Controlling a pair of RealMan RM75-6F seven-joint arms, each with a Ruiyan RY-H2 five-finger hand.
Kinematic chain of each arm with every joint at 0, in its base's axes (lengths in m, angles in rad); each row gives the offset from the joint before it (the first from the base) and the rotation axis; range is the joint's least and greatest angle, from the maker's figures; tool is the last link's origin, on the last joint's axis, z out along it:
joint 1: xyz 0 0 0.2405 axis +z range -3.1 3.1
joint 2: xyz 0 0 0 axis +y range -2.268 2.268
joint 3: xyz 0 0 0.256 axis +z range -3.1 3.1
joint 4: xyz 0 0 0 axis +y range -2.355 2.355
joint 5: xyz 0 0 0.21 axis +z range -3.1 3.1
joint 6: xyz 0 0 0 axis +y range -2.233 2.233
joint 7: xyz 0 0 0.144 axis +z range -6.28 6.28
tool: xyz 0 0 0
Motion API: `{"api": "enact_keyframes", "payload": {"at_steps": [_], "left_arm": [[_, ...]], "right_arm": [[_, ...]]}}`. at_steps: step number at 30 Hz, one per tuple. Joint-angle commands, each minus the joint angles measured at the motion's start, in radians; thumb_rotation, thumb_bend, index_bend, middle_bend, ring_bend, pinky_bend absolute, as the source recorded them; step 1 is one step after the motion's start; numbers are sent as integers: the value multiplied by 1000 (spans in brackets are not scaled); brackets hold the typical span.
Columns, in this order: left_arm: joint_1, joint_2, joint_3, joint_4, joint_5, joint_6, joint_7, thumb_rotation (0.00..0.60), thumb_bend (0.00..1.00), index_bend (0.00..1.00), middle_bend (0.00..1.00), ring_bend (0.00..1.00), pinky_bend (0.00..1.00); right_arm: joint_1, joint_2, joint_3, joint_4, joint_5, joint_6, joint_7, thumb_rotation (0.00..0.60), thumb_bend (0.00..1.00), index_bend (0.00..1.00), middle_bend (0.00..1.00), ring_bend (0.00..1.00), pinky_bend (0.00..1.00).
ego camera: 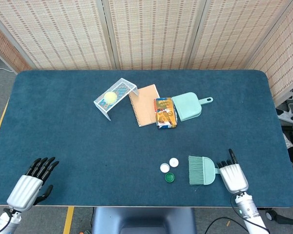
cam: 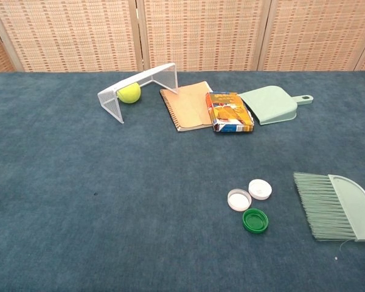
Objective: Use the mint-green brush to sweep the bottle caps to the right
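Note:
The mint-green brush [ego camera: 201,170] [cam: 334,207] lies near the table's front right, its bristles pointing left. Its handle runs under my right hand [ego camera: 233,175], which grips it with the dark fingers pointing away from me. Just left of the bristles sit three bottle caps: two white ones [ego camera: 164,168] [ego camera: 174,162] and a green one [ego camera: 170,177]. The chest view shows them too, the white caps [cam: 239,199] [cam: 260,189] and the green cap [cam: 255,220], a short gap from the bristles. My left hand [ego camera: 31,183] rests open at the front left edge, holding nothing.
Across the back of the table lie a wire rack [ego camera: 116,96] with a yellow ball [ego camera: 110,97], a tan notebook [ego camera: 144,105], a small orange box [ego camera: 165,112] and a mint-green dustpan [ego camera: 188,106]. The table edge [ego camera: 283,146] is close to my right hand.

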Motion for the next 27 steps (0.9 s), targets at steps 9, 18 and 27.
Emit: {"api": "enact_keyframes", "payload": {"at_steps": [9,18,27], "left_arm": [[1,-3,-1,1,-3,-2,6,600,454,0,0,0,74],[1,-6,-1,-3,-1,-2,12,600,455,0,0,0,74],[-3,1,-2,-1,0,-1,-13,600,455,0,0,0,74]], "right_arm": [[4,135,-13,-118,-57,60,-19,600,577,977,858,530,0],[23,299,-13,-425,-170,116,-211,600,580,982,861,531,0],[88,292,38,-774,-171,-54,-751,600,580,982,862,544,0]]}}
